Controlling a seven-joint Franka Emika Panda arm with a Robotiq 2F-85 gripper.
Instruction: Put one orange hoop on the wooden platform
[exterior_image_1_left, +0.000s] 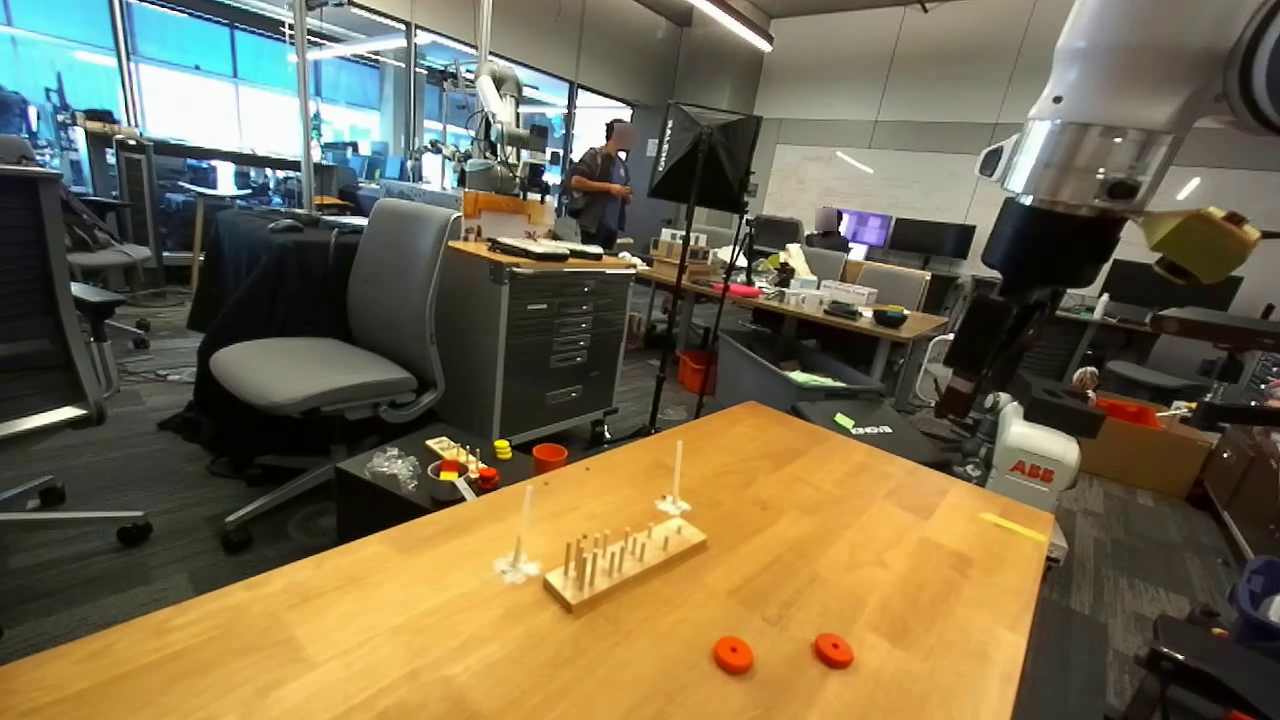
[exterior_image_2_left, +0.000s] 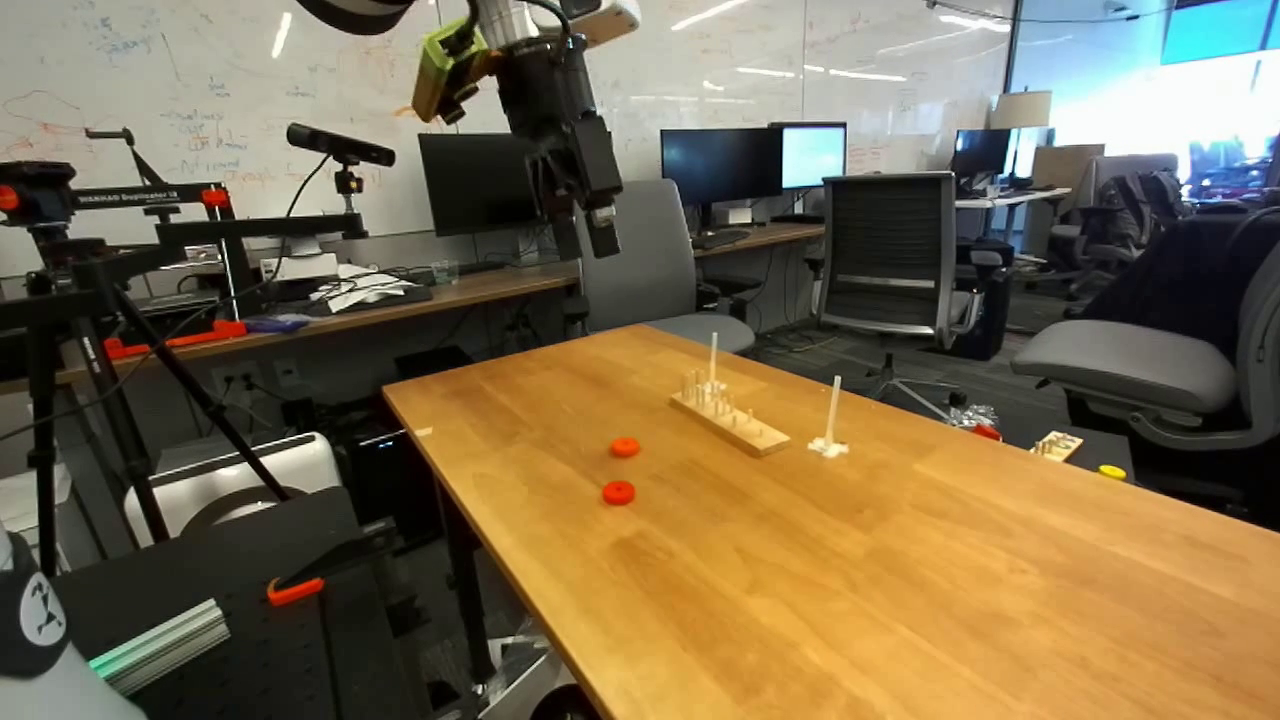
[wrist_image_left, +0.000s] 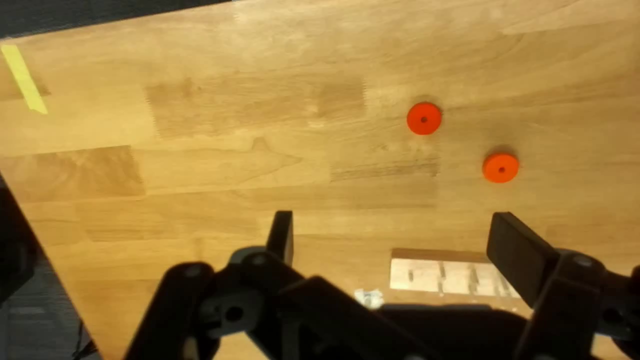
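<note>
Our gripper (wrist_image_left: 394, 230) hangs high over the tabletop (wrist_image_left: 215, 172), its jaws spread wide, and we see nothing held between them. Well below and ahead of the fingertips (wrist_image_left: 517, 252), toward the top of the wrist view, one orange hoop (wrist_image_left: 420, 114) lies flat ahead of the gap; its twin (wrist_image_left: 497, 164) lies apart from it, ahead of the finger at that view's right. The wooden platform (wrist_image_left: 456, 280) is also below us, on the near side of both hoops and partly hidden by the gripper. We judge that we are at the approach, with no hoop placed or picked up. Either should serve. The next move calls for us to go forward until the gap is centred over one hoop, then straight down, low enough to pinch its edge from both sides; stopping high would likely miss so flat a ring. Only then do we turn back to the pegs (exterior_image_1_left: 591, 570).
</note>
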